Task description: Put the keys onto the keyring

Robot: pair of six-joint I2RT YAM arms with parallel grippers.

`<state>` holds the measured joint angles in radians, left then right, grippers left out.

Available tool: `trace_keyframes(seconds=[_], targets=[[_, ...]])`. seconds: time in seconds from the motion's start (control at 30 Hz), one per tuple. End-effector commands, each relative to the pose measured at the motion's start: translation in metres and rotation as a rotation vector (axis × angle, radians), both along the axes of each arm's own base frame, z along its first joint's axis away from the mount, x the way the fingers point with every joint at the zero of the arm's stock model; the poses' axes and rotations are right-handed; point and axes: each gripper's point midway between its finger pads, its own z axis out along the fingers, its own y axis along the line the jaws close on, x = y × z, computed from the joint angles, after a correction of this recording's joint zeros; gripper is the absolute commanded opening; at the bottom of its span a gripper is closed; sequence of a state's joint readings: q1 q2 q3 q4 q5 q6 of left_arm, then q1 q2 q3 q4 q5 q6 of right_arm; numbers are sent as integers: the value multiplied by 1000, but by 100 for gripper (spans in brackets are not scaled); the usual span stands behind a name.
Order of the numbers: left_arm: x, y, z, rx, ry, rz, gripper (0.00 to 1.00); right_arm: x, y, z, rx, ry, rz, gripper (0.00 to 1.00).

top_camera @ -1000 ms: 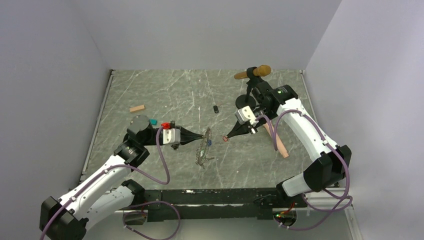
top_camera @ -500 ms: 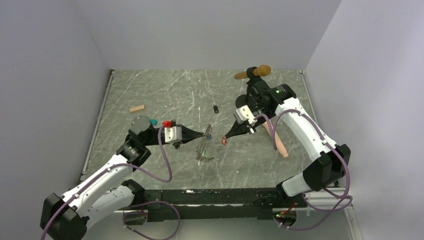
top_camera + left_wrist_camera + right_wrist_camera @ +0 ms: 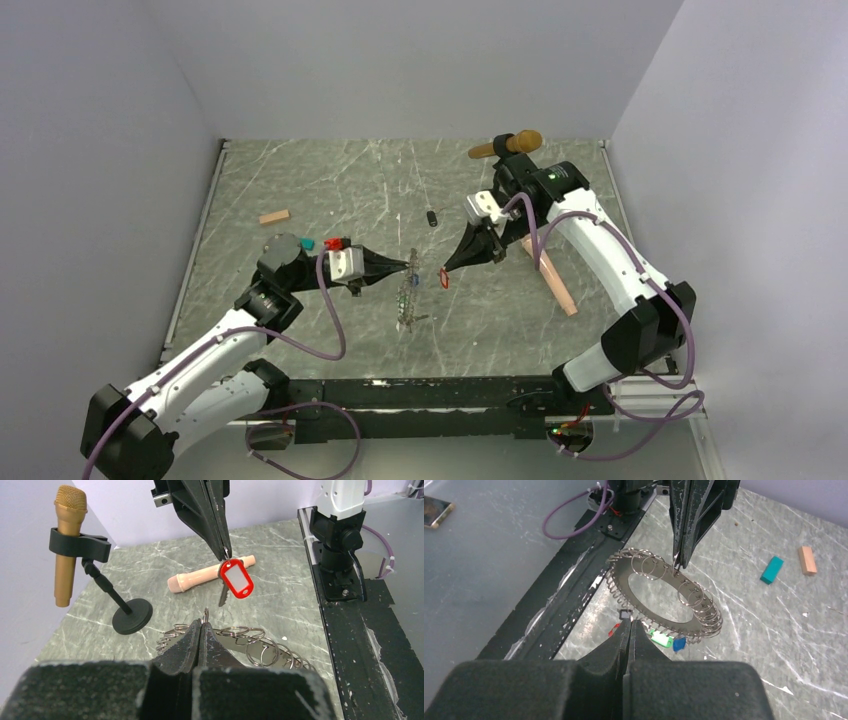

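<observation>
So both arms meet over the middle of the surface (image 3: pixel 330 190), a bit closer to the near edge than the far one. The left tool (image 3: pixel 201 625) is clamped shut on one of the small wire loops at the rim of the keyring (image 3: pixel 664 596), which it holds up in the air, tilted. I honestly can't tell whether its low end touches the surface. The keyring is a flat metal ring with lots of little split rings along its edge. A green tag (image 3: pixel 660 639) and a blue tag (image 3: pixel 679 644) sit right at its lower edge and look like they hang from it. The right tool (image 3: pixel 447 267) is pinched closed on the ring of the red key (image 3: pixel 236 578), so key and tag dangle from its tip just beside the left tool's tip, close but not touching the keyring. Toward the far right corner there's a gold microphone (image 3: pixel 67 530) clipped in a stand with a round black base (image 3: pixel 132 616), and a peach-coloured stick (image 3: pixel 210 575) lies near the right edge. A teal block (image 3: pixel 771 570) and a tan block (image 3: pixel 807 560) lie over toward the left edge.
</observation>
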<state>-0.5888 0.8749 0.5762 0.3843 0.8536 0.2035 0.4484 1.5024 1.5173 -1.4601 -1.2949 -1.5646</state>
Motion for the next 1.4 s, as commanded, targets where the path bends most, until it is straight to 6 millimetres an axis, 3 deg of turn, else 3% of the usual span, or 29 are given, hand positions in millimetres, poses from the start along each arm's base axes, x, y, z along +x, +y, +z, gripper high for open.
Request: trace_keyframes(seconds=[0.0, 0.17, 0.37, 0.9, 1.37], targets=[[4, 1, 22, -63, -42, 31, 0, 4, 9, 23, 58, 52, -16, 0], [11, 0, 22, -81, 14, 69, 0, 14, 13, 24, 23, 96, -59, 0], [21, 1, 25, -123, 102, 123, 0, 42, 26, 22, -83, 141, -190, 0], [29, -4, 17, -114, 214, 135, 0, 40, 49, 6, -153, 89, -156, 0], [35, -3, 17, -92, 286, 178, 0, 58, 48, -6, -207, 58, -258, 0]])
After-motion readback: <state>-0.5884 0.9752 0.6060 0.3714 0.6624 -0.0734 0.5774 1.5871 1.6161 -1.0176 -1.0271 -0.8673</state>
